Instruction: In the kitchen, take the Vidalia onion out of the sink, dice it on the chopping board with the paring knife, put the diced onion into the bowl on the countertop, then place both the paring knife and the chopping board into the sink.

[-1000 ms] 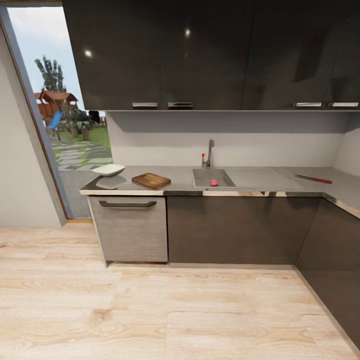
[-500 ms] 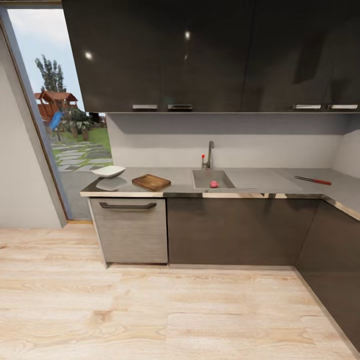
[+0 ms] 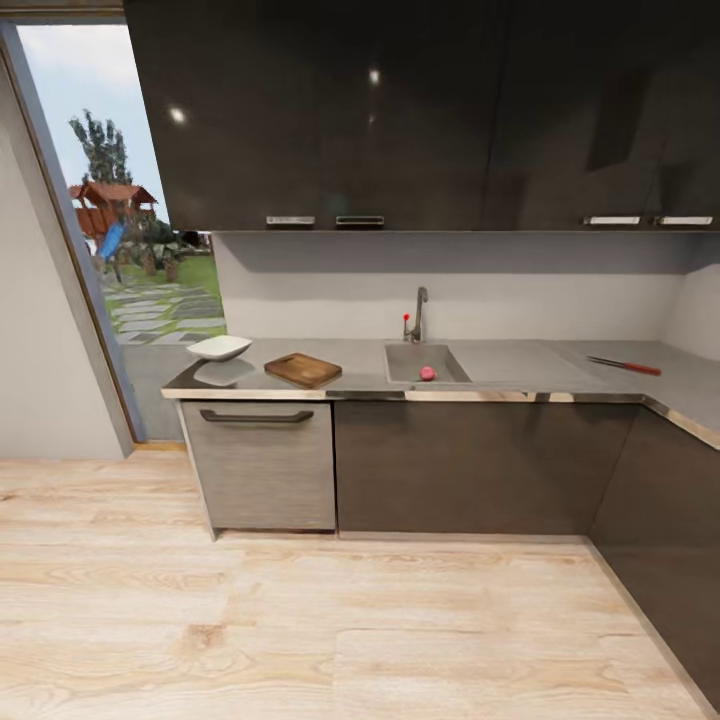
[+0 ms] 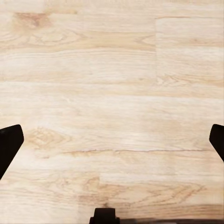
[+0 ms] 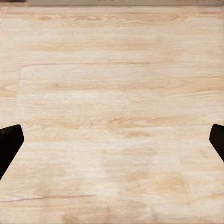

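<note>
Across the room runs the grey countertop (image 3: 520, 362). Its sink (image 3: 405, 362) holds a small pinkish onion (image 3: 428, 373) below the chrome faucet (image 3: 420, 312). Left of the sink lies the brown chopping board (image 3: 303, 369), and the white bowl (image 3: 219, 347) stands at the counter's left end. The red-handled paring knife (image 3: 624, 365) rests far right on the counter. My left gripper (image 4: 112, 144) is open over bare wood floor, its dark fingertips (image 4: 9, 144) wide apart. My right gripper (image 5: 112, 144) is open the same way, fingertips (image 5: 9, 142) far apart above the floor.
Dark upper cabinets (image 3: 400, 110) hang over the counter. A drawer front with a handle (image 3: 257, 416) sits under the bowl. An open doorway (image 3: 120, 230) to a garden is at the left. Cabinets turn the corner at the right (image 3: 670, 520). Light wood floor (image 3: 330, 620) stretches between me and the counter.
The whole head view has shifted slightly: the counter and cabinets sit a little lower in the picture and look a little smaller. Nothing on the counter has moved.
</note>
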{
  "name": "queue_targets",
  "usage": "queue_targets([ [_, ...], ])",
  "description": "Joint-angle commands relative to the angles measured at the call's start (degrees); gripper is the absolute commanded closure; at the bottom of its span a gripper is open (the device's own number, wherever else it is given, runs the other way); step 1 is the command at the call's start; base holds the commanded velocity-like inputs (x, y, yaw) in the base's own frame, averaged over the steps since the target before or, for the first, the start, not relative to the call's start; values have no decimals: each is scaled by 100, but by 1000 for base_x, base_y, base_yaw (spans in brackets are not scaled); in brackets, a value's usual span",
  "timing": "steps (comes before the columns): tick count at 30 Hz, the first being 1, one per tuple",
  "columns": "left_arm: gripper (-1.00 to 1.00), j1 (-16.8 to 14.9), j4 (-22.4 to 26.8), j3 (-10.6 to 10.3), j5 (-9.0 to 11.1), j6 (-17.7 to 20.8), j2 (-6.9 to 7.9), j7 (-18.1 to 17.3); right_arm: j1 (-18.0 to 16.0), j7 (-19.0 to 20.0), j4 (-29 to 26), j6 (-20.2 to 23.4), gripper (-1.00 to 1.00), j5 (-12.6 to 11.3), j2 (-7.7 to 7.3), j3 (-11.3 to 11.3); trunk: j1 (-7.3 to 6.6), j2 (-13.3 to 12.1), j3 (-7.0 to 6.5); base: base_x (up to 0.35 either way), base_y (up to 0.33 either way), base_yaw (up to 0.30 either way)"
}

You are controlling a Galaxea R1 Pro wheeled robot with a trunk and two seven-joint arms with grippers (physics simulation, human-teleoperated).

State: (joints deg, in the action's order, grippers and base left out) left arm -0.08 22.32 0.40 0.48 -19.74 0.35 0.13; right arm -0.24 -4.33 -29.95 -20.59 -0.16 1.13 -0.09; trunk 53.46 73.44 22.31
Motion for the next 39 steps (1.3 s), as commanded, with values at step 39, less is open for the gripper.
queue_targets([
  [39,-100,-1,22,4,4,-13,8,0,-2,-15,2,-16,-100,-1,-4,1,-857,-1562,-695,0,0,0],
])
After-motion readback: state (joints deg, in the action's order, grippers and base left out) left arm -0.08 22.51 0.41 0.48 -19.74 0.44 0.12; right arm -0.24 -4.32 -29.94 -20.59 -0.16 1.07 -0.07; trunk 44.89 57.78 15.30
